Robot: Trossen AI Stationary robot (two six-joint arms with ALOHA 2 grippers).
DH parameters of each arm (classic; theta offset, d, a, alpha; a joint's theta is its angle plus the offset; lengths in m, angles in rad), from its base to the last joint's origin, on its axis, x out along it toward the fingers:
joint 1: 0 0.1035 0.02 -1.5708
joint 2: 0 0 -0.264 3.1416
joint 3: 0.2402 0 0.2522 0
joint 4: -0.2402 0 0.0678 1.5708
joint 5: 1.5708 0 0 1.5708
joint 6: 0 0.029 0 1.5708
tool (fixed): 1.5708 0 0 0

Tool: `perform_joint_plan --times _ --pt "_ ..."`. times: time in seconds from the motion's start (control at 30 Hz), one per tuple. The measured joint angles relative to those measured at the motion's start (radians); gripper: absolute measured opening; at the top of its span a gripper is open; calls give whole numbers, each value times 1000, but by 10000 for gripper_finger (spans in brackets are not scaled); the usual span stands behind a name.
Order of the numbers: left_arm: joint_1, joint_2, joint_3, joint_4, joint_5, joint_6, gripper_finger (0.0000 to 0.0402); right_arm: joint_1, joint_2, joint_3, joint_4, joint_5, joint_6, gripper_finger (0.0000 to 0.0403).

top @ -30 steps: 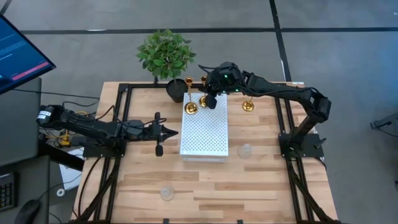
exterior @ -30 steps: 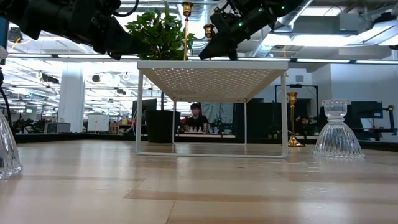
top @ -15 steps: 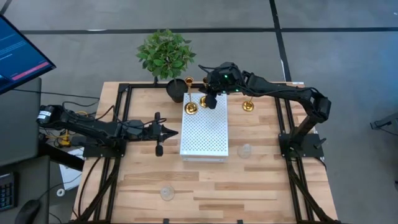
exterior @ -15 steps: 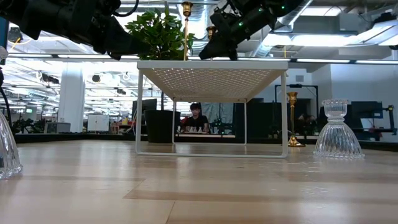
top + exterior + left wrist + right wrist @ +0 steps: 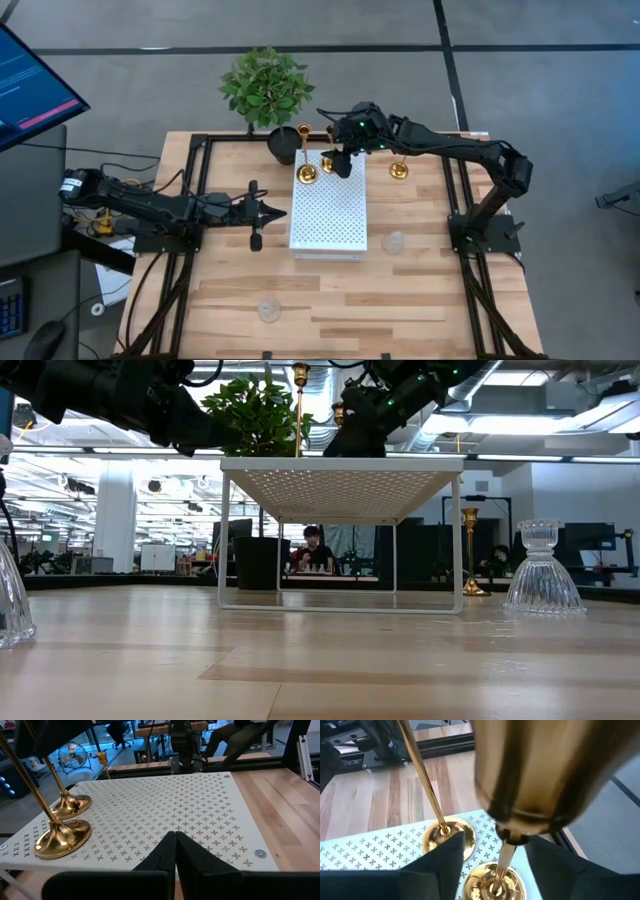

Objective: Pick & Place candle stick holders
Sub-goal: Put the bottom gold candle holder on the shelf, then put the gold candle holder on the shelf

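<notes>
- High view: right gripper (image 5: 342, 160) has nudged slightly sideways over the far end of the white board (image 5: 330, 215); nothing else has moved. Left gripper (image 5: 262, 212) is parked just beside the board's left edge.
- High view count: 3 gold, 2 glass. Tall gold holder (image 5: 307, 173) and second gold holder (image 5: 328, 163) stand on the board's far end, close together. Third gold holder (image 5: 398, 171) is on the table (image 5: 230, 290), right of the board. One glass holder (image 5: 396, 241) is right of the board, the other glass holder (image 5: 267, 310) near the front edge. 1 plant (image 5: 265, 85) is on the table's back edge.
- Low view: right gripper shows shifted a touch along the board top, same height. Two gold cups rise above the board; third gold and one glass stand at the right, the other glass is cut off at the left edge. Two people are far behind.
- Left wrist view: left fingers are pressed together, holding nothing. Two gold bases are upright on the board, the third is far off.
- Right wrist view: right fingers are spread either side of the second gold holder's stem, with a visible gap on both sides, so no grip. Its base sits flat on the board.
- Read: second gold looks placed and let go. 2 of 5 are on the board; likely next is to lift clear without clipping either stem, then the third gold.
</notes>
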Motion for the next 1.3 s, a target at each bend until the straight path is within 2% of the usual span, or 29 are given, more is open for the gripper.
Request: perform_joint_plan --times 0.13,0.23,0.6,0.83,0.97,1.13,1.3 --pt "0 0 0 0 0 0 7 0 -10 0 -42 1 -24 238" --pt "0 0 0 0 0 0 7 0 -19 -2 -91 3 -28 248" --pt "0 0 0 0 0 0 7 1 -87 -1 -295 5 -44 249" --pt "0 0 0 0 0 0 7 8 -179 -1 -468 5 17 249" --pt "0 0 0 0 0 0 7 30 -248 -8 -484 5 28 249" --pt "0 0 0 0 0 0 7 56 -353 -120 -416 7 34 249" --pt "0 0 0 0 0 0 7 55 -483 -330 -282 17 109 249"
